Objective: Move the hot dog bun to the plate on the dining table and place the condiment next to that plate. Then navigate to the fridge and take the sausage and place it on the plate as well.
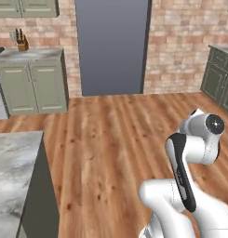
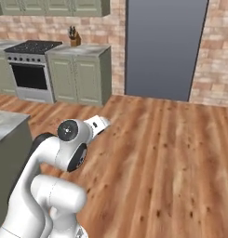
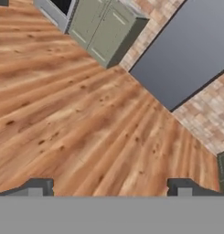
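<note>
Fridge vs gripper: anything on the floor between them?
No. In the hand view, only bare wooden floor runs from the open gripper to the grey fridge. The right base view shows the same clear stretch.

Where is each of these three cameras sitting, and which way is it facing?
Left base view: behind the arm's left, facing the tall flat grey panel in the brick wall; white arm lower right.
Right base view: behind its right, same panel, black stove; arm lower left.
Hand view: on the hand, looking over the wooden plank floor; open tool tips.
All three share the panel.
</note>
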{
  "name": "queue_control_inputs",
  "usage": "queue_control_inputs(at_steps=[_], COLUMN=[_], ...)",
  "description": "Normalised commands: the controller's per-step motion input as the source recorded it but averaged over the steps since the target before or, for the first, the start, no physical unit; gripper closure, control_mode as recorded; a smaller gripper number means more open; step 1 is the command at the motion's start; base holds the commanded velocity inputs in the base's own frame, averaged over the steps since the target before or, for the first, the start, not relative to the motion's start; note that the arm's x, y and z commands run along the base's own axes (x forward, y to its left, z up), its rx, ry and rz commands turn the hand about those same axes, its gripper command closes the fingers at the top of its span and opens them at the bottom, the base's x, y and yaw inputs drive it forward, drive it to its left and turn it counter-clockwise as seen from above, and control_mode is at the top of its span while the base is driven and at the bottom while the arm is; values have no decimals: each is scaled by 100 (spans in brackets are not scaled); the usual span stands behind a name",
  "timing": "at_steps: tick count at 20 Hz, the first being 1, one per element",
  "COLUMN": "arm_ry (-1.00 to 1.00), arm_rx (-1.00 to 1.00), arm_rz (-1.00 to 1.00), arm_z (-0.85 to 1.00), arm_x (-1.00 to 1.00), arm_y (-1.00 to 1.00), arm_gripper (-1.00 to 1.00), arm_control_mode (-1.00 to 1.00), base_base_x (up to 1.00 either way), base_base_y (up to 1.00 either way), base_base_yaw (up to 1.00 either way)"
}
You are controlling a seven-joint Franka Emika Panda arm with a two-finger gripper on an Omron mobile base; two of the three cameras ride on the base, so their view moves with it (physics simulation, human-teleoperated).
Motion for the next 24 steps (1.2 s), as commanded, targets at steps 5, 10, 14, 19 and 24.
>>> queue_control_inputs(at_steps=[5,10,14,19,24], arm_ry=[0,0,0,0,0], arm_rx=[0,0,0,0,0], arm_rz=[0,0,0,0,0], arm_z=[0,0,0,0,0], arm_x=[0,0,0,0,0], arm_y=[0,0,0,0,0], arm_gripper=[-100,-100,-100,-100,-100], arm_control_mode=[100,100,100,100,100], base_base_x=[100,100,100,100,100], base_base_y=[-31,-42,-51,-48,-44], base_base_yaw=[32,34,35,36,37])
